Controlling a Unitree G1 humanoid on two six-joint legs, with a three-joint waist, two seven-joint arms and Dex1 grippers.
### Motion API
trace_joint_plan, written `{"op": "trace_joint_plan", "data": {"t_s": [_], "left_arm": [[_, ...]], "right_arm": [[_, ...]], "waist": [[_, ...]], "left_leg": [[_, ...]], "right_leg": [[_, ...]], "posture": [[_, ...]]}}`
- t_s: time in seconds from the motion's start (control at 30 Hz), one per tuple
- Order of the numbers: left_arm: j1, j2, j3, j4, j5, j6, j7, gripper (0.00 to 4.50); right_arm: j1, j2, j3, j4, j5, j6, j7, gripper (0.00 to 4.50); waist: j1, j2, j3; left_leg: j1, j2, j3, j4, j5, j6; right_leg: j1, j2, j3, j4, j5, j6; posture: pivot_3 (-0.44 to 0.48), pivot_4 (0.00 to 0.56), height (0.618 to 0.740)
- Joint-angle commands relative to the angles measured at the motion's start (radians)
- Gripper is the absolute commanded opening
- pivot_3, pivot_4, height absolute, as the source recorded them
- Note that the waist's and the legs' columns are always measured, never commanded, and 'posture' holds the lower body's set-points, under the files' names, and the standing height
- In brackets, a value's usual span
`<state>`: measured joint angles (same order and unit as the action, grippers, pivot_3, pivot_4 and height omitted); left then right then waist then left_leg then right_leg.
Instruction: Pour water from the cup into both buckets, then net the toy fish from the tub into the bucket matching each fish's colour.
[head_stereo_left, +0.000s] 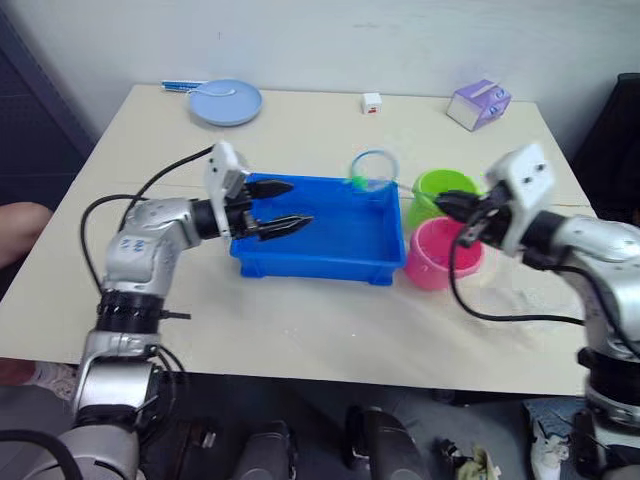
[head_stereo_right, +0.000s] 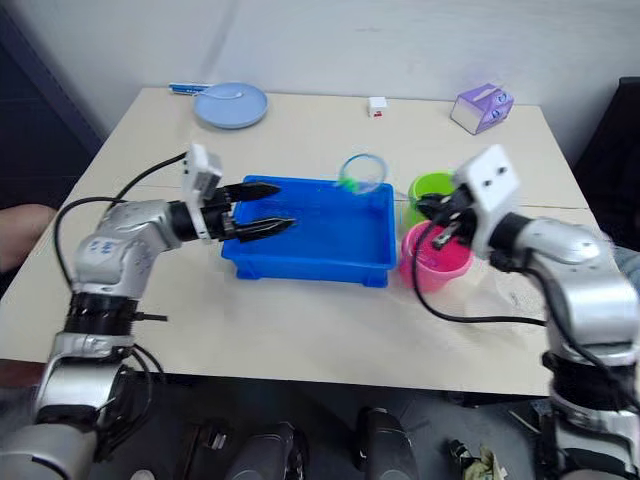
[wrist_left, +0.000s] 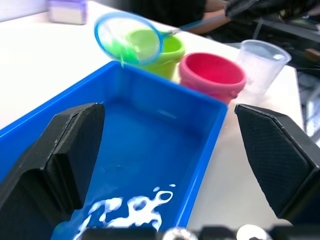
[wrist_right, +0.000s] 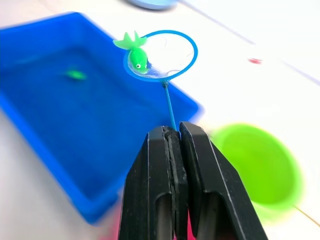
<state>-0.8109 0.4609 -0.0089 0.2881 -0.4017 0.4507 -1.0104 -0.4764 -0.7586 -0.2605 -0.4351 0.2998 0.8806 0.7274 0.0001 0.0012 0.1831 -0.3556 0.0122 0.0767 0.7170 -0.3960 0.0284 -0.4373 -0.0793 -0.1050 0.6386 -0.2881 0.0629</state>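
a small blue-rimmed net (wrist_right: 161, 55) is held by its thin handle in the right gripper (wrist_right: 178, 137), whose two black fingers are pressed together on the handle. a green toy fish (wrist_right: 134, 51) is seen lying at the hoop's rim, out beyond the fingertips and raised over the far corner of the blue tub (head_stereo_left: 340, 262). a second small green fish (wrist_right: 76, 75) is seen blurred in the tub's water, farther off to one side of the right gripper. the lime green bucket (head_stereo_left: 440, 190) is placed close under the right gripper, just beside the tub's end wall, and the pink bucket (head_stereo_left: 440, 258) stands touching or almost touching it, nearer the robot. the clear cup (wrist_left: 260, 65) is seen just beyond the pink bucket from the left wrist.

the left gripper (head_stereo_left: 278, 206) is held over the opposite end of the tub, its fingers spread well apart with nothing between them, pointed along the tub toward the buckets. water is seen glinting in the tub just ahead of its fingertips.

well beyond both grippers, a pale blue plate (head_stereo_left: 225, 102), a small white cube (head_stereo_left: 372, 102) and a purple box (head_stereo_left: 478, 104) are set along the far edge of the table (head_stereo_left: 300, 330).
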Motion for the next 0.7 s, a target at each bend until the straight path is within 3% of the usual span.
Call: {"op": "trace_joint_plan", "data": {"t_s": [0.03,0.23,0.5,0.7], "left_arm": [[-0.053,-0.055,-0.026,0.042,0.011,-0.064,-0.029,4.50],[-0.078,-0.124,-0.039,0.048,0.012,-0.087,-0.037,4.50],[-0.060,-0.119,-0.030,0.033,0.018,-0.097,-0.027,4.50],[-0.058,-0.100,-0.026,0.038,0.023,-0.104,-0.026,4.50]], "right_arm": [[0.027,-0.088,-0.081,-0.016,-0.031,-0.034,-0.024,0.76],[0.104,-0.222,0.003,0.086,-0.202,-0.275,-0.057,0.76],[0.131,-0.437,0.273,0.289,-0.640,-0.907,-0.142,0.76],[0.050,-0.472,0.272,0.392,-0.802,-1.020,-0.243,0.76]], "waist": [[0.003,0.000,0.000],[0.001,0.000,0.000],[0.000,0.000,0.000],[0.000,0.000,0.000]], "left_leg": [[0.000,0.000,0.000,0.000,0.000,0.000],[0.000,0.000,0.002,0.000,0.000,0.000],[0.000,0.001,0.003,0.000,0.000,0.000],[0.000,0.001,0.003,0.000,0.000,0.000]], "right_leg": [[0.000,0.000,0.000,0.000,0.000,0.000],[-0.001,0.000,0.001,0.001,0.000,0.000],[-0.001,0.000,0.002,0.000,0.000,0.000],[-0.002,-0.001,0.002,0.000,0.000,0.000]], "posture": [[0.000,0.150,0.739],[0.000,0.150,0.739],[0.000,0.150,0.739],[0.000,0.150,0.739]]}}
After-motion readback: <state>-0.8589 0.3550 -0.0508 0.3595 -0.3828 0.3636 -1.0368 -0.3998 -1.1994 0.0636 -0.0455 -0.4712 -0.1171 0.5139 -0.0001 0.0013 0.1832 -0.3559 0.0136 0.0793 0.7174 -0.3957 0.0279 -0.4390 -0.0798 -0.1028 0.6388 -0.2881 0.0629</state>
